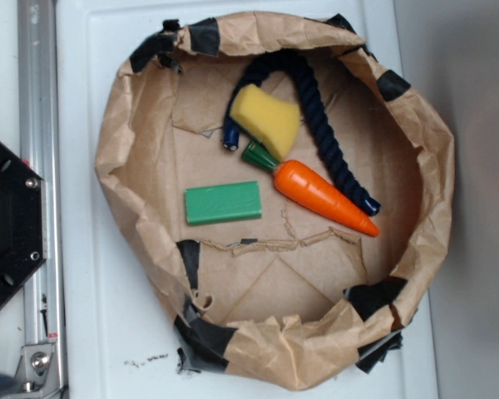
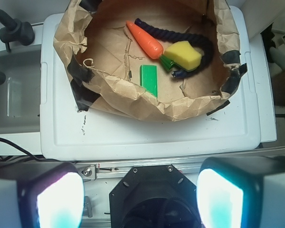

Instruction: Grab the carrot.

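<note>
The glossy orange carrot (image 1: 323, 197) with its dark green stem cap lies inside a brown paper nest (image 1: 125, 141), pointing toward the lower right. In the wrist view the carrot (image 2: 145, 39) shows near the top, far from my gripper (image 2: 140, 199). The gripper is open, its two glowing pads (image 2: 59, 199) spread wide at the bottom corners with nothing between them. It hovers high above the robot's black base, well short of the nest. The exterior view does not show the gripper.
A yellow sponge wedge (image 1: 266, 118) touches the carrot's stem end. A green block (image 1: 223, 203) lies to its left. A dark blue rope (image 1: 328, 141) curls behind the carrot. The nest sits on a white lid (image 2: 147, 133), beside a metal rail (image 1: 37, 166).
</note>
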Robot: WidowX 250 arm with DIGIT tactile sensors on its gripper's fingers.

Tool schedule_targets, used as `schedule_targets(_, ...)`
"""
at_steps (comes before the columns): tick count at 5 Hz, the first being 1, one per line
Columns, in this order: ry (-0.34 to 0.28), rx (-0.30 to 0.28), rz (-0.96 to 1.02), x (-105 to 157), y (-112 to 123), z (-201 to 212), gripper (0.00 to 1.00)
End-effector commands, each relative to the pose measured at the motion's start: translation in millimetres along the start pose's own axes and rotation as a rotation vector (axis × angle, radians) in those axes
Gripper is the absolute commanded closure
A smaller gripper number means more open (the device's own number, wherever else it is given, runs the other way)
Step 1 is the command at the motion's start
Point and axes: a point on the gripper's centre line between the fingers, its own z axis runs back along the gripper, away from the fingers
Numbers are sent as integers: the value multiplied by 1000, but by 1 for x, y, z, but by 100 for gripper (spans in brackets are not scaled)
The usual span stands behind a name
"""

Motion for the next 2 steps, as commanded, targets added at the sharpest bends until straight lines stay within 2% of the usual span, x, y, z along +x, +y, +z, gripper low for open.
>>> schedule_targets(1,0,0,0,0,0,0,0)
schedule_targets(2,-73,36,-189,36,-10,-30,0)
